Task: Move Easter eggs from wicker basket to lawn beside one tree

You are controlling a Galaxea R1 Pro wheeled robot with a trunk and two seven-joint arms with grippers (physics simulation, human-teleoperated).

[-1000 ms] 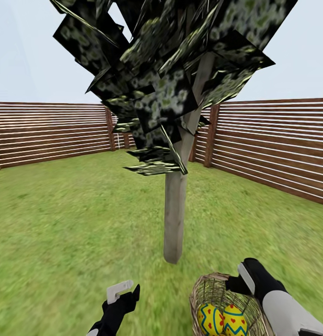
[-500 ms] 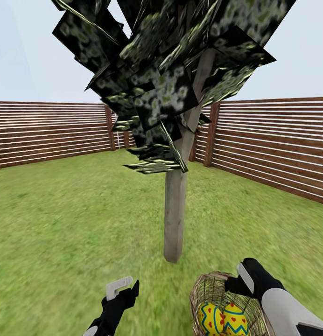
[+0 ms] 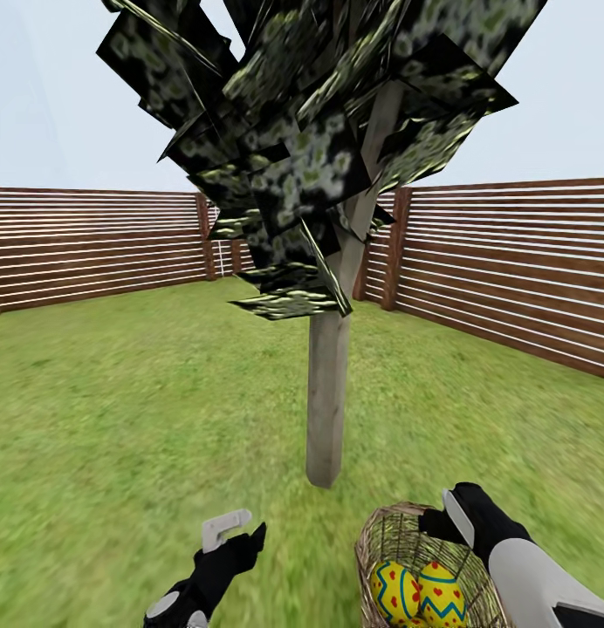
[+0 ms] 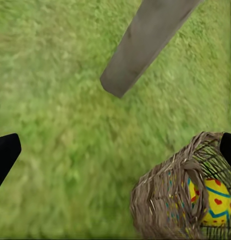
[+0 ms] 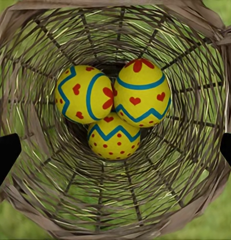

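The wicker basket [image 3: 391,539] stands on the lawn [image 3: 136,410] just in front of the tree [image 3: 327,392], slightly to its right. Three yellow Easter eggs with blue zigzags and red marks lie together in its bottom [image 5: 85,94] [image 5: 141,93] [image 5: 114,137]. My right gripper [image 3: 448,523] hangs open over the basket's far right rim, looking straight down into it [image 5: 115,152]. My left gripper [image 3: 239,530] is open over bare grass to the left of the basket, with nothing between its fingers [image 4: 115,150]. The left wrist view shows the trunk's foot [image 4: 140,45], the basket's side [image 4: 163,197] and one egg [image 4: 214,196].
A brown slatted fence [image 3: 511,270] rings the grass at the back and right. The tree's dark, blocky leaf clumps [image 3: 311,131] hang low above the trunk. Open grass stretches to the left of the trunk and all round its foot.
The whole picture has drifted slightly, so the head has moved. My left arm has edged forward and shows more of its wrist. Basket, eggs and right gripper stay as they were.
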